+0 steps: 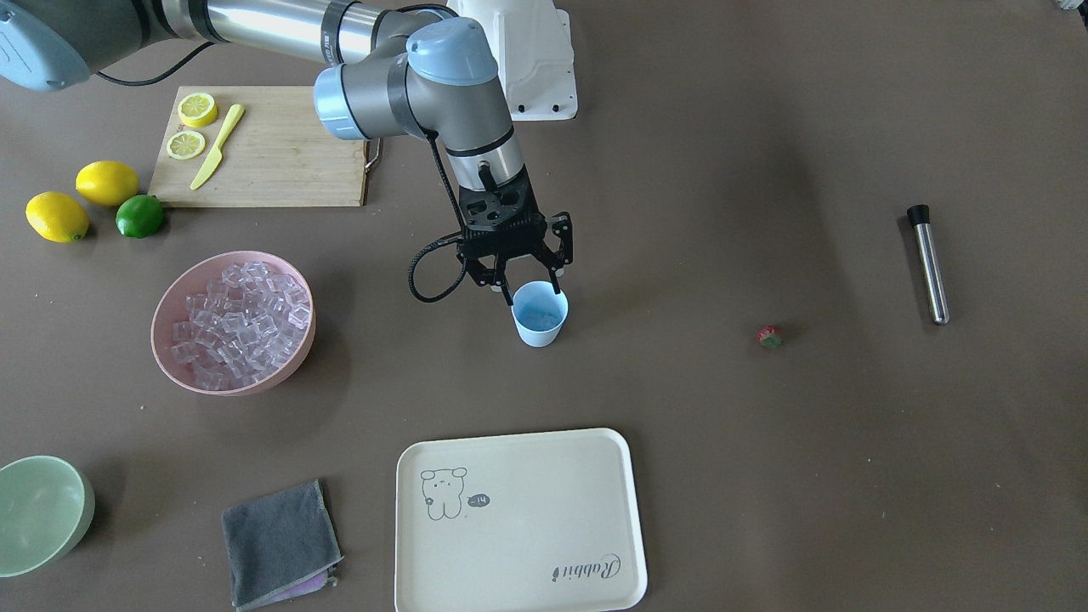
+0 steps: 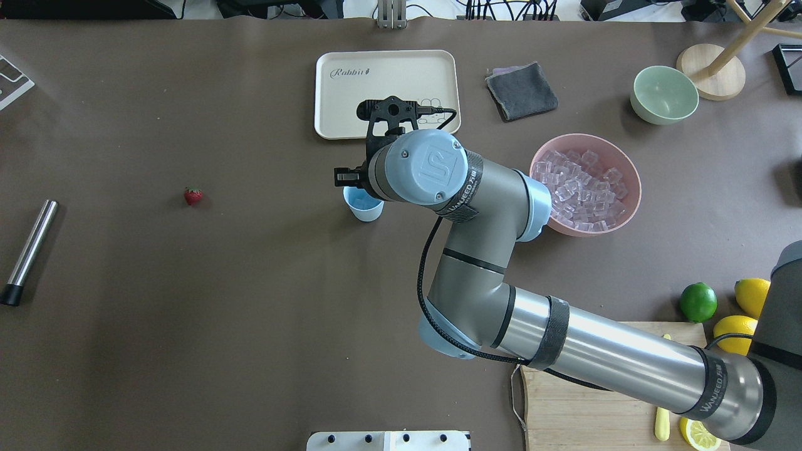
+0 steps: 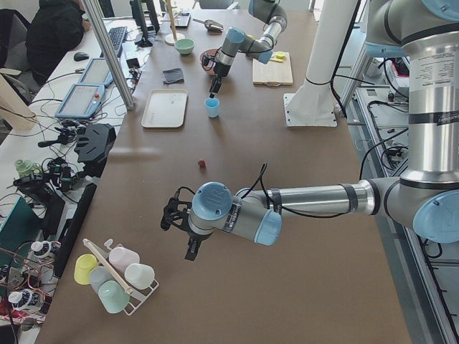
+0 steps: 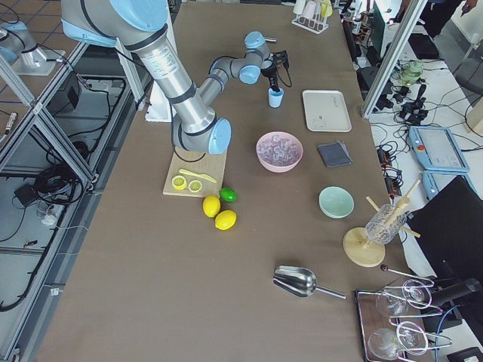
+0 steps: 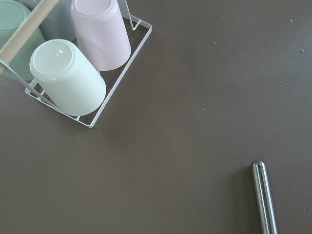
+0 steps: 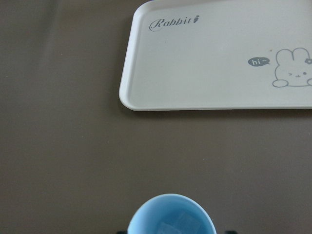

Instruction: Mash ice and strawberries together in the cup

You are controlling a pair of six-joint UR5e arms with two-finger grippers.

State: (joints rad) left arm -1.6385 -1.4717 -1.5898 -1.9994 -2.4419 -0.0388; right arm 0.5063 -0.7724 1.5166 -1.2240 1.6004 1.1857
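1. Brown matting covered the table (image 1: 807,476), a cream tray (image 1: 527,527) lying near its operators' edge.
2. Right gripper (image 1: 532,287) hovered with fingers spread just above the cup (image 1: 539,323), which appeared to hold ice (image 6: 170,225).
3. More ice filled a pink bowl (image 1: 255,388) nearby; 1 strawberry (image 1: 770,337) lay well apart on bare matting.
4. Left gripper (image 3: 191,252) hung near a wire cup rack (image 5: 24,33); it was wide open.

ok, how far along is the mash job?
Early. Done: some ice seems to be in the cup, though it is faint. In hand: right gripper open over the cup. To do: strawberry lies on the table, metal rod untouched, no mashing yet.
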